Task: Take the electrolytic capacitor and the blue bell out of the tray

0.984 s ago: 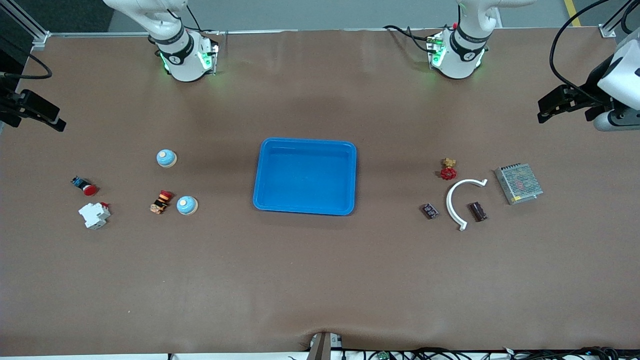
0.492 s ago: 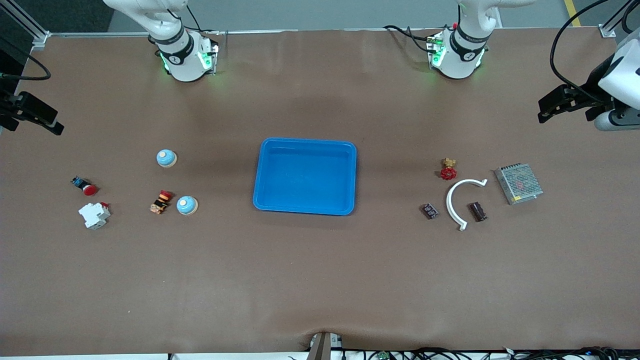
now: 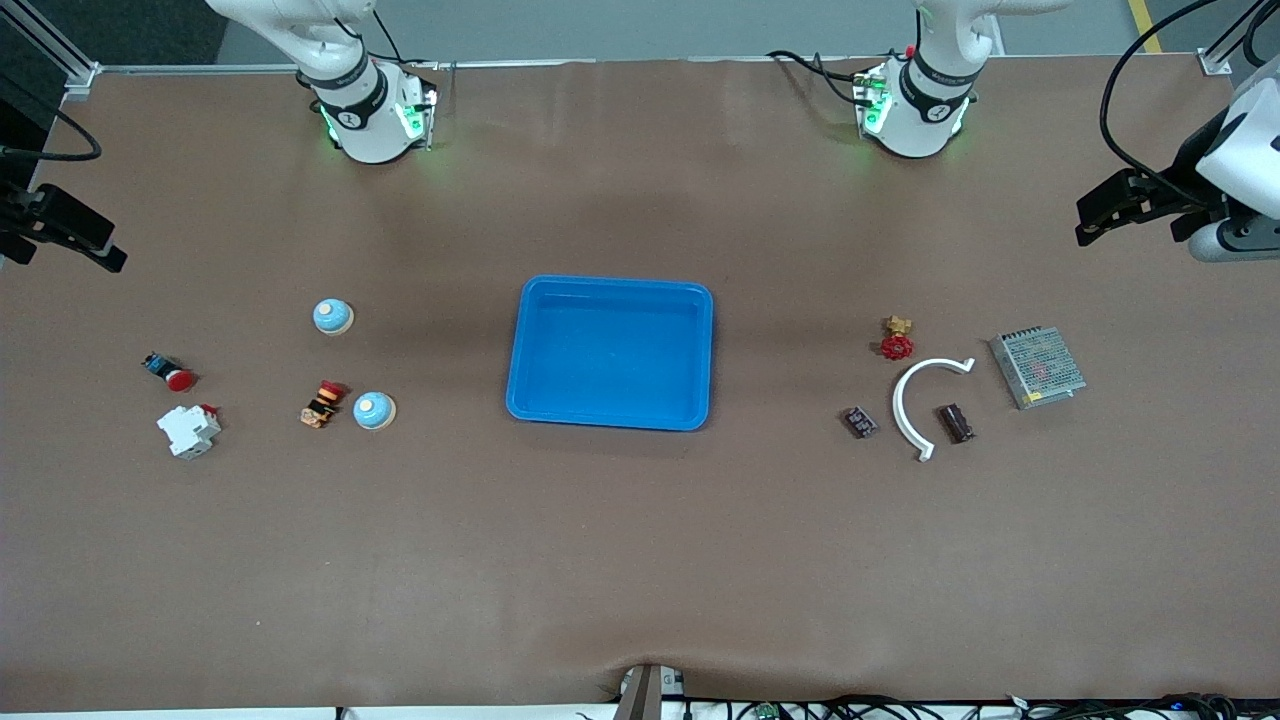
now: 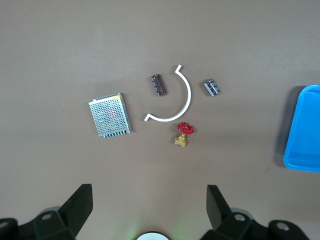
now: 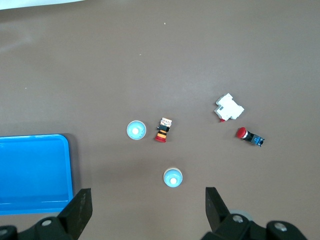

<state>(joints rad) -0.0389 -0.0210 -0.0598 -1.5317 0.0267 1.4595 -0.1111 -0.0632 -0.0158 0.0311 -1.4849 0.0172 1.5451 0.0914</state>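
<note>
Lowest in the front view, at the frame's left, we see a white circuit breaker [image 3: 188,431], and at lower right a white curved bracket [image 3: 918,397] with two dark capacitors: one capacitor [image 3: 955,422] inside its arc and the other capacitor [image 3: 859,421] just outside it, toward the tray. At about the same height on the left lie a blue bell [image 3: 374,410] and, just beside it, a small orange-and-black part [image 3: 322,403].

In the middle of the frame sits the blue tray [image 3: 610,421], with nothing in it. Slightly higher on the left is a red push button [image 3: 170,372]; on the right, a perforated metal power supply [image 3: 1037,367] and a red-handled brass valve [image 3: 897,339]. A second blue bell [image 3: 332,316] stands higher still, left of centre.

At the upper right edge of the frame hangs the left gripper [image 3: 1110,210], up in the air over the table's end; its wrist view shows the fingers [image 4: 77,207] spread wide and holding nothing. At the upper left edge hangs the right gripper [image 3: 65,232], likewise with fingers [image 5: 80,212] wide apart and empty. The arm bases stand along the top of the frame.
</note>
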